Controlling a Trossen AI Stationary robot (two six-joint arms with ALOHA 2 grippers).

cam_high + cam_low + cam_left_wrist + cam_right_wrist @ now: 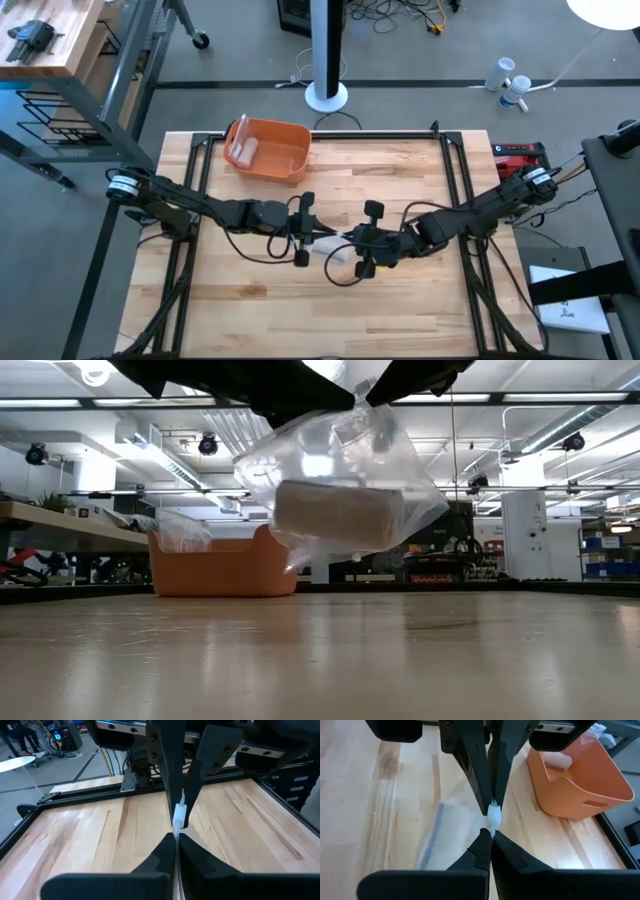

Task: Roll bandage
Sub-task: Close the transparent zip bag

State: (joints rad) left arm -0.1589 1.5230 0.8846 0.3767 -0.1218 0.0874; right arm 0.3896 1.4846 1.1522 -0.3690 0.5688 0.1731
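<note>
A clear plastic bag (340, 470) hangs above the middle of the table with a beige bandage roll (338, 512) lying in its bottom. In the high view the bag (337, 247) shows between the two grippers. My left gripper (306, 233) comes from the table's left and my right gripper (364, 248) from the right. They face each other tip to tip, and both are shut on the bag's top edge. In the right wrist view the bag (445, 837) hangs blurred below the fingers. My left gripper pinches the bag's top edge (179, 822) between its two fingers, coming about level from the table's left. The bag hangs below, clear of the table. My right gripper pinches the same top edge (493, 817) between its two fingers, coming about level from the table's right, straight opposite the left fingers. The plastic is bunched into a small white wad between the two pairs of tips.
An orange bin (268, 148) with a clear packet inside stands at the table's far edge, left of centre; it also shows as the orange bin (580, 775) in the right wrist view. Black rails (200, 200) run along the table's sides. Bare wood lies under and in front of the bag.
</note>
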